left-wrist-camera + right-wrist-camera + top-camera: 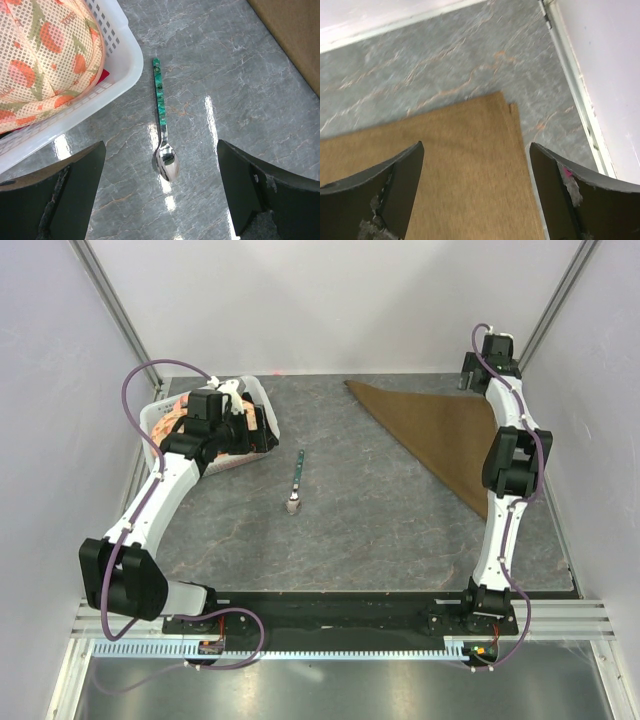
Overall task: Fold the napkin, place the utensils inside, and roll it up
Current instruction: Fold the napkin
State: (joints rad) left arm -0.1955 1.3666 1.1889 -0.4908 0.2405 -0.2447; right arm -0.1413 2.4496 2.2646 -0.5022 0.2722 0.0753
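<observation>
The brown napkin [440, 430] lies folded into a triangle at the back right of the table; it also shows in the right wrist view [465, 170]. The teal-handled spoon [297, 483] lies alone mid-table, head toward the near edge, apart from the napkin. My left gripper [262, 430] is open and empty above the basket's right side. In the left wrist view the spoon [161, 107] lies between and beyond its open fingers [75, 190]. My right gripper [468, 380] is open and empty above the napkin's back right corner, fingers [395, 185] spread over the cloth.
A white perforated basket [262, 400] holding an orange-patterned cloth [45, 55] stands at the back left, close beside the spoon's handle end [125, 55]. White walls enclose the back and sides. The napkin's edge shows at the top right of the left wrist view [295, 35].
</observation>
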